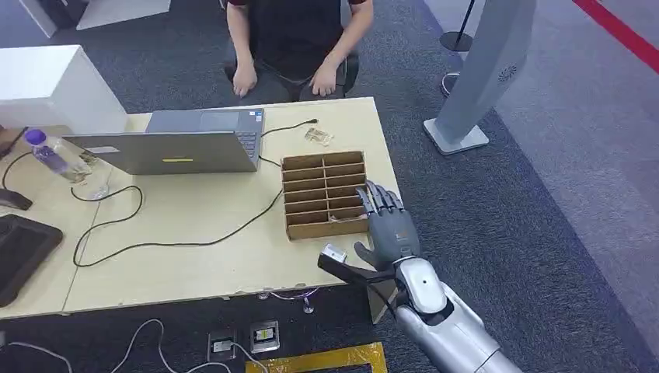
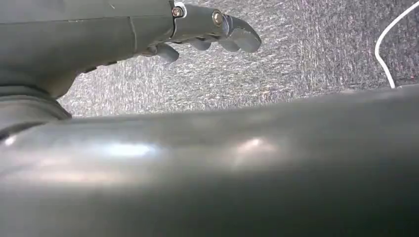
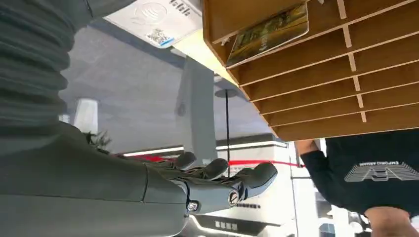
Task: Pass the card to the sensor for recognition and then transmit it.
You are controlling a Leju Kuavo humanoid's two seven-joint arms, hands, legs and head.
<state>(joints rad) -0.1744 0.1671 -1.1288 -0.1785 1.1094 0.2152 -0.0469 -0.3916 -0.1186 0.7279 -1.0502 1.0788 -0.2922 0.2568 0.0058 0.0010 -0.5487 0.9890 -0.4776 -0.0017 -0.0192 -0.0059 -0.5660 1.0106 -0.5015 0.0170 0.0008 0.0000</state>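
Card (image 3: 269, 33) lies in the near slot of the wooden divider tray (image 1: 325, 194) on the desk (image 1: 194, 233), seen slanting out of that compartment in the right wrist view. The right robot hand (image 1: 386, 225) hovers just beside the tray's right edge, fingers spread and holding nothing. The white sensor (image 1: 334, 254) sits near the desk's front edge, close to that hand's thumb. The left robot hand (image 2: 207, 29) hangs over the carpet with fingers loosely curled, holding nothing. The step in hand looks to be picking the card out. Doing it well probably means bringing the fingers in over the near compartment and pinching the card by its raised edge (the thin partitions leave little room), then lifting straight out so the tray does not drag along. A person (image 1: 299, 39) sits across the desk behind the laptop (image 1: 179, 144), likely the one to receive the card.
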